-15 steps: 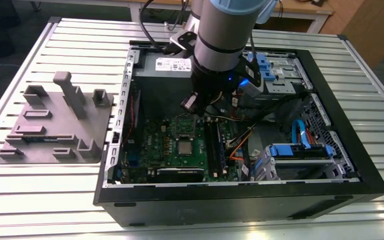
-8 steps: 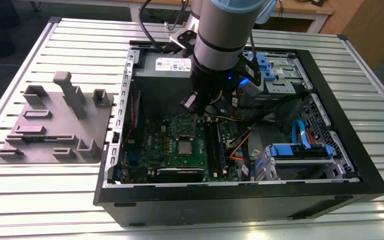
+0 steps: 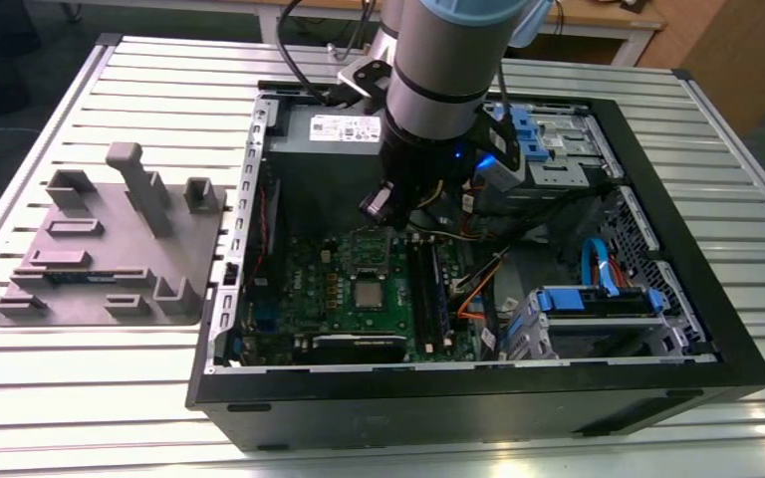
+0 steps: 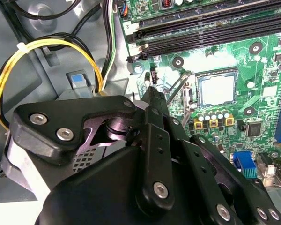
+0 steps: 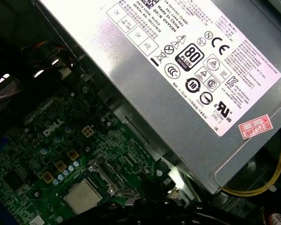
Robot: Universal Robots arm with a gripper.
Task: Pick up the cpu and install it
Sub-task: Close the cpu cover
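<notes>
The cpu (image 3: 372, 292), a small square chip with a silver top, lies flat in its socket on the green motherboard (image 3: 316, 289) inside the open computer case. Both wrist views show the cpu (image 4: 217, 89) (image 5: 82, 196) in the socket frame. A thin metal lever (image 4: 176, 90) stands beside the socket. My gripper (image 3: 401, 221) hangs above the board, up and away from the cpu toward the power-supply side. Its black fingers (image 4: 152, 101) are pressed together with nothing between them.
The grey power-supply box (image 5: 178, 79) with a white label sits close by my wrist. Yellow and black cable bundles (image 4: 51, 47) loop beside the gripper. Memory slots (image 4: 196, 28) run along the board. A grey parts fixture (image 3: 111, 249) rests on the slatted table at the exterior view's left.
</notes>
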